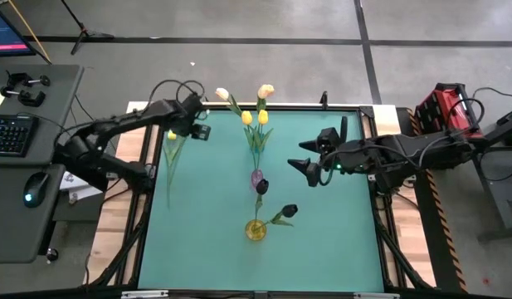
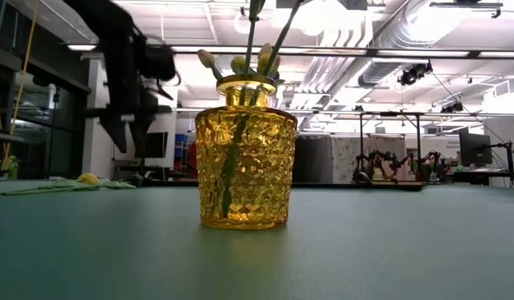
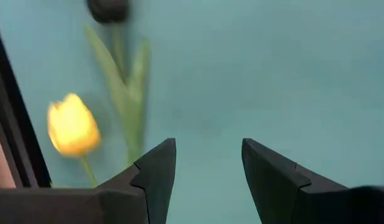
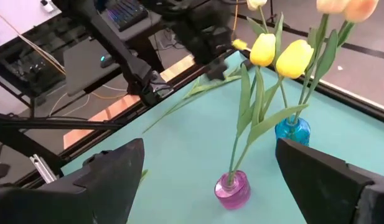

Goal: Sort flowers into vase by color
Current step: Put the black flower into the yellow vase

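A yellow tulip (image 1: pixel 171 148) lies flat on the green mat at the far left, its head (image 3: pixel 70 124) toward the far edge. My left gripper (image 3: pixel 207 177) is open above the mat just right of that head, touching nothing; it also shows in the high view (image 1: pixel 192 124). A yellow glass vase (image 2: pixel 244 154) near the front holds dark tulips (image 1: pixel 287 211). A purple vase (image 4: pixel 232 190) holds yellow tulips (image 4: pixel 280 53), and a blue vase (image 4: pixel 292 130) holds peach-cream tulips (image 1: pixel 265 90). My right gripper (image 1: pixel 309 170) is open and empty, right of the vases.
The three vases stand in a row down the mat's middle (image 1: pixel 257 177). The mat's frame edge (image 3: pixel 11 124) runs close beside the lying tulip. Bare mat lies at the front left and front right. A desk with a keyboard (image 1: pixel 11 133) stands left of the table.
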`<state>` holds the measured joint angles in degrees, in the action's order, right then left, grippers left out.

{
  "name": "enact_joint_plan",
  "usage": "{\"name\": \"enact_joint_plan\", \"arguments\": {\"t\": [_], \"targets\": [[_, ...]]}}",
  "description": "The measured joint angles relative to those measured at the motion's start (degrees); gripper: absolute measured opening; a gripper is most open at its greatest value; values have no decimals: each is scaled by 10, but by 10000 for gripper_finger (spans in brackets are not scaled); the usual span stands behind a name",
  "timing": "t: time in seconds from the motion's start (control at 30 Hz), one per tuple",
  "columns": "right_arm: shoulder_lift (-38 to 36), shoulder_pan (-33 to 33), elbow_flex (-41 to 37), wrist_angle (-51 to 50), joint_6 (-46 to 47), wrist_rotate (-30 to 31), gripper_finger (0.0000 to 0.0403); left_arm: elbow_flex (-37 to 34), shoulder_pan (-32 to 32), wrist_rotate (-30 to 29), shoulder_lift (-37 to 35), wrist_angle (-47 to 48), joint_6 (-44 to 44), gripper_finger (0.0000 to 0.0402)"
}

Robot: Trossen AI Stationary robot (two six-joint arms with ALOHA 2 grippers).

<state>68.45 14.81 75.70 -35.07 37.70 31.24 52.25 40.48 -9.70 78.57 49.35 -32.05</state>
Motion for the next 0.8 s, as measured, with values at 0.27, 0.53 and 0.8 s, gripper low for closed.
{"name": "enact_joint_plan", "arguments": {"t": [0.27, 0.53, 0.8], "targets": [[14, 2, 0, -1, 39, -5, 351, 0, 105, -10, 91, -34, 27, 170], [17, 2, 0, -1, 54, -6, 351, 0, 133, -25, 144, -42, 32, 170], [17, 2, 0, -1, 60, -27, 351, 5, 130, -33, 181, -37, 46, 145]]}}
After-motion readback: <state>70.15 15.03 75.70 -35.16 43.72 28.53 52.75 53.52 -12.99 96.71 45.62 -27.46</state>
